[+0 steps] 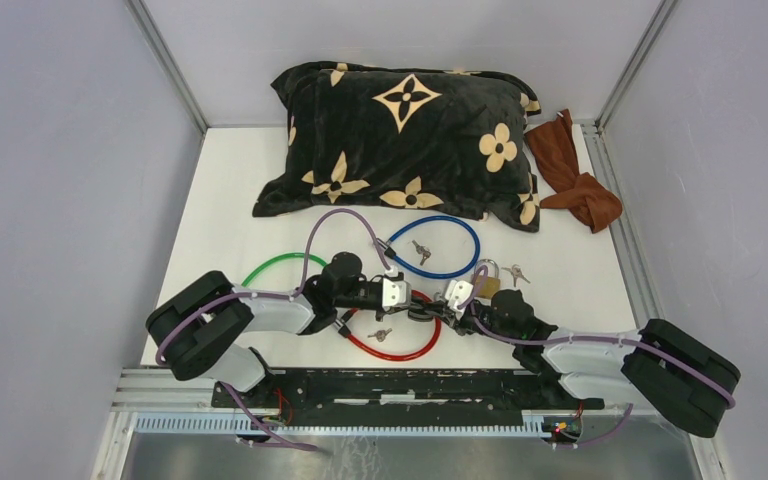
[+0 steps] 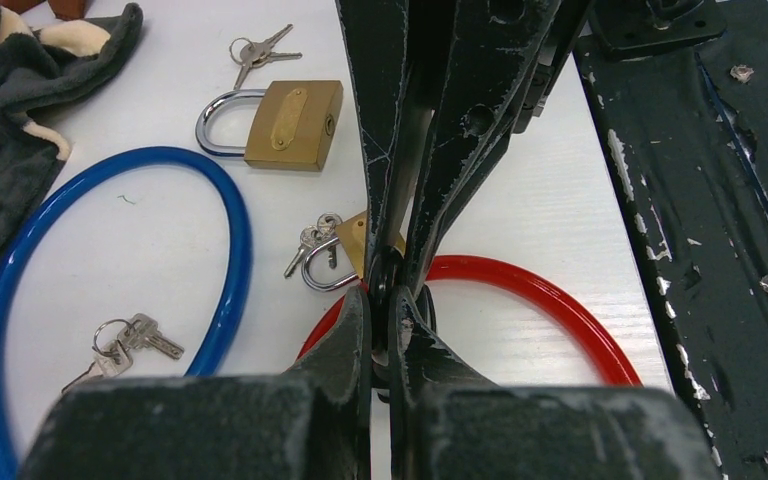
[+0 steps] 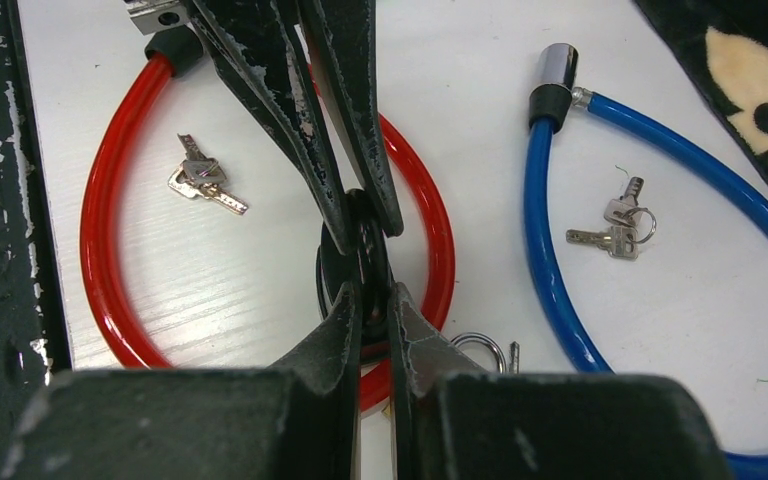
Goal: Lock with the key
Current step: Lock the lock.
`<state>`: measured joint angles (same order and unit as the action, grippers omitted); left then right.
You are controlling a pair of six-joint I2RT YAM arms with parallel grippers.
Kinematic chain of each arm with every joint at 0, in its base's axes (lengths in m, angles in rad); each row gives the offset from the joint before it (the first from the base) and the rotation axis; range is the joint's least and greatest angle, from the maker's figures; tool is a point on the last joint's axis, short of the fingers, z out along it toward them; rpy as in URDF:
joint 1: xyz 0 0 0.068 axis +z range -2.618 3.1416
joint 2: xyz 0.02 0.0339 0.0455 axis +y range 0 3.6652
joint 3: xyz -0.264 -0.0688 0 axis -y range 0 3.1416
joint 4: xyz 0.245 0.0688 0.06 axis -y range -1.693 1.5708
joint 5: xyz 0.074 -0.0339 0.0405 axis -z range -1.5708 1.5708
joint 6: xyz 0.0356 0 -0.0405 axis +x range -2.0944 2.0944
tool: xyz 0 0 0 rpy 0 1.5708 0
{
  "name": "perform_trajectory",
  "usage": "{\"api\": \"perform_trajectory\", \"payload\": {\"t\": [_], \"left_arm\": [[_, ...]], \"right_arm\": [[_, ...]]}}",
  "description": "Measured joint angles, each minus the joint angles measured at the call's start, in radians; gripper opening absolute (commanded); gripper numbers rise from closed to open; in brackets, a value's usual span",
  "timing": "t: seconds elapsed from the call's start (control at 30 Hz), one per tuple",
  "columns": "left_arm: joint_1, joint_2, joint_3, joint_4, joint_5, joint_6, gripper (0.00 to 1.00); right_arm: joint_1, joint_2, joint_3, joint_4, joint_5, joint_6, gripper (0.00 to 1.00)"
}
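Observation:
The red cable lock (image 1: 400, 352) lies at the table's near edge. A separate black round thing is held up between both grippers, and I cannot tell a key apart from it. My left gripper (image 2: 387, 300) is shut on this black piece (image 2: 400, 285) from one side. My right gripper (image 3: 370, 292) is shut on it from the opposite side, so the fingertips of both nearly touch. The red cable's metal lock body (image 3: 160, 18) lies at the left of its loop. A key bunch (image 3: 205, 182) lies inside the red loop.
A blue cable lock (image 1: 440, 245) with keys (image 3: 620, 222) inside it lies behind. A green cable (image 1: 280, 262) lies at the left. A brass padlock (image 2: 290, 125), its keys (image 2: 255, 48) and a smaller padlock (image 2: 332, 252) lie beside the grippers. A black pillow (image 1: 400, 130) and a brown cloth (image 1: 575, 175) lie at the back.

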<state>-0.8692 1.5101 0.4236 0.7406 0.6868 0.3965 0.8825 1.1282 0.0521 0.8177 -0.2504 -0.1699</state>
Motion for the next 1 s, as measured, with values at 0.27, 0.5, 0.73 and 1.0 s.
{"api": "perform_trajectory", "payload": {"t": [0.27,0.5,0.73,1.0], "left_arm": [[-0.003,0.001,-0.013,0.029,0.010,-0.006,0.02],[0.016,0.002,-0.028,0.051,0.054,-0.031,0.02],[0.021,0.016,-0.026,0.068,0.022,-0.043,0.02],[0.090,0.045,-0.030,0.140,0.092,-0.246,0.02]], "right_arm": [[0.002,-0.027,0.000,-0.032,-0.018,-0.029,0.00],[0.002,0.038,0.044,-0.038,-0.041,-0.111,0.00],[0.001,0.049,0.150,-0.230,-0.014,-0.208,0.00],[0.003,-0.017,0.180,-0.339,-0.021,-0.162,0.00]]}}
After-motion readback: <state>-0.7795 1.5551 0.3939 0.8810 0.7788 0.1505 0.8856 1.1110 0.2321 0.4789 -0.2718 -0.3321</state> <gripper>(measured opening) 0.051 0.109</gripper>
